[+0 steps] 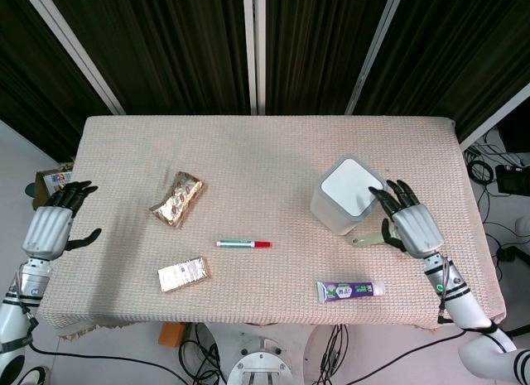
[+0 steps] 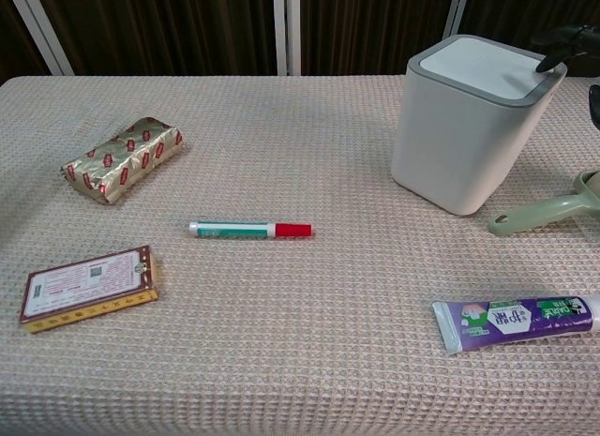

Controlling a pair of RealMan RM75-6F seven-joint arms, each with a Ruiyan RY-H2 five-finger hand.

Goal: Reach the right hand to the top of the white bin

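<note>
**Right hand at the rim of the white bin, holding nothing**

The white bin (image 1: 345, 194) stood upright on the right half of the bench (image 1: 265, 145), its long axis vertical and its grey-rimmed flat lid facing up. In the head view its square top sat turned, one corner pointing toward the far edge of the bench.

Your right hand (image 1: 406, 222) lay just to the right of the bin, fingers apart and extended toward the lid, nothing in it. The dark fingertips (image 1: 374, 192) reached the near-right edge of the top; whether they touched the lid could not be told from that view. Your left hand (image 1: 51, 228) hung off the left edge of the bench, fingers spread, grasping nothing.

The chest view showed the bin's side wall (image 2: 459, 141) and only the dark fingertips (image 2: 555, 44) of the right hand at the top right rim, the rest cut off by the frame. It did not show the left hand at all. The head view alone showed both arms.

Also on the bench: a green scoop (image 1: 369, 238) beside the bin and partly under the right hand, a purple toothpaste tube (image 1: 349, 291), a red-capped marker (image 1: 243, 244), a gold foil packet (image 1: 177, 199), and a small flat box (image 1: 183, 274).
</note>
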